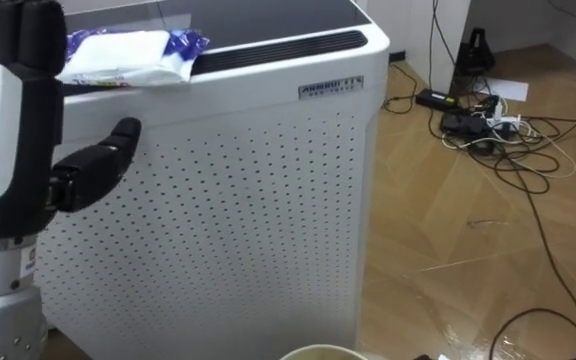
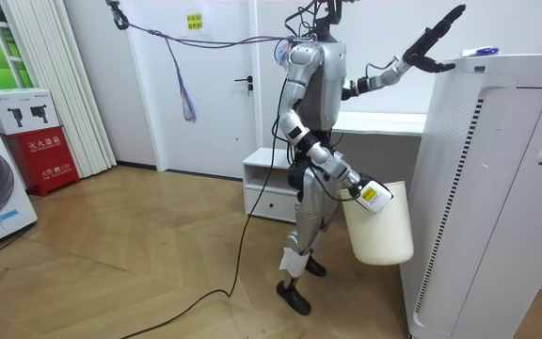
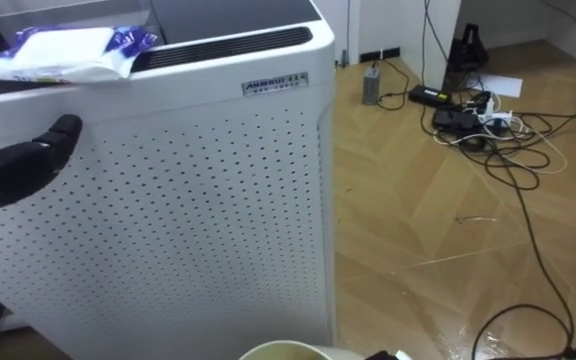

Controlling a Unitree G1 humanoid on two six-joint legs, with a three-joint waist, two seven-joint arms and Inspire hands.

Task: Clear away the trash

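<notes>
- Left robot hand [image 1: 8, 130] held up high by left side of white machine [image 1: 228, 200]. Fingers straight, thumb stuck out, nothing held. Likely up there so machine top can be reached.
- Garbage packet [image 1: 128, 55], white and blue, laid on left end of machine top. Whether touched by hand cannot be told.
- Bucket [image 2: 379, 226] hung low in front of machine from right robot hand [image 2: 358, 186], likely ready for drop. Bucket gripped by hand. Bucket mostly cut off in eye views.
- Cables [image 1: 488, 125] on floor [image 1: 448, 230], right of machine.

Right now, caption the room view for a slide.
Robot's open left hand hovers by packet atop white appliance; bin at right hand.
</notes>
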